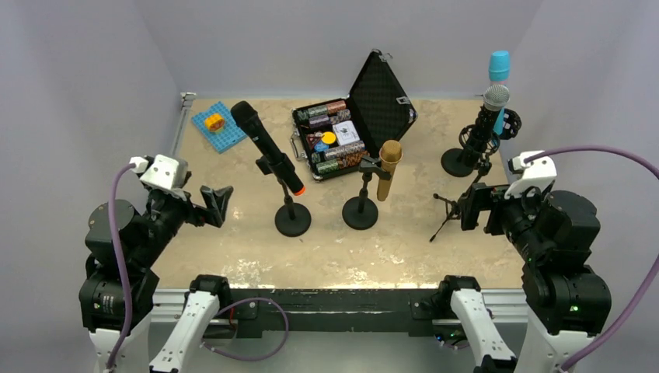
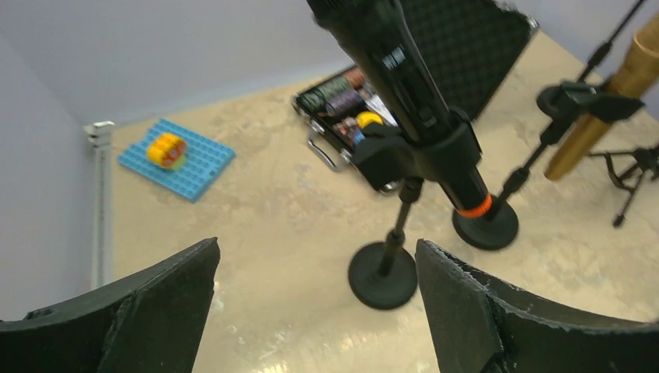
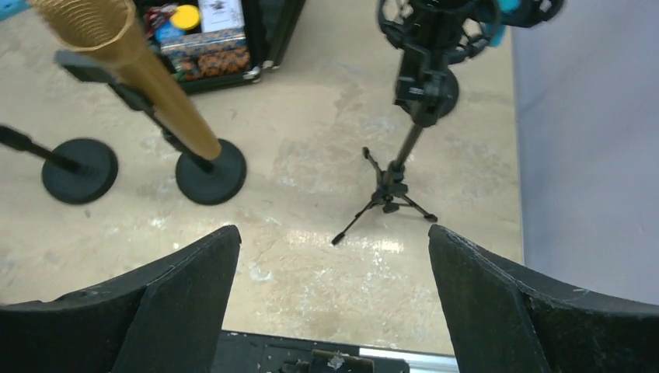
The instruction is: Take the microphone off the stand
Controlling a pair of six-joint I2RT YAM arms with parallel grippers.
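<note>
— While both arms sit along the bottom of the overhead view, how do their fingers stand?
— The left gripper (image 1: 218, 203), lower left, is spread wide and holds nothing. The right gripper (image 1: 471, 208), lower right, is just as wide and empty, near a small tripod (image 3: 391, 189).
— And the microphones?
— The black microphone (image 1: 265, 145) leans in the clip of its stand (image 1: 293, 220), centre left. The gold microphone (image 1: 388, 169) hangs in a second stand (image 1: 360, 213) at centre. Higher up lie an open case (image 1: 381, 97), a blue board (image 1: 220, 132) upper left, and a silver-headed microphone (image 1: 489, 116) upper right.
</note>
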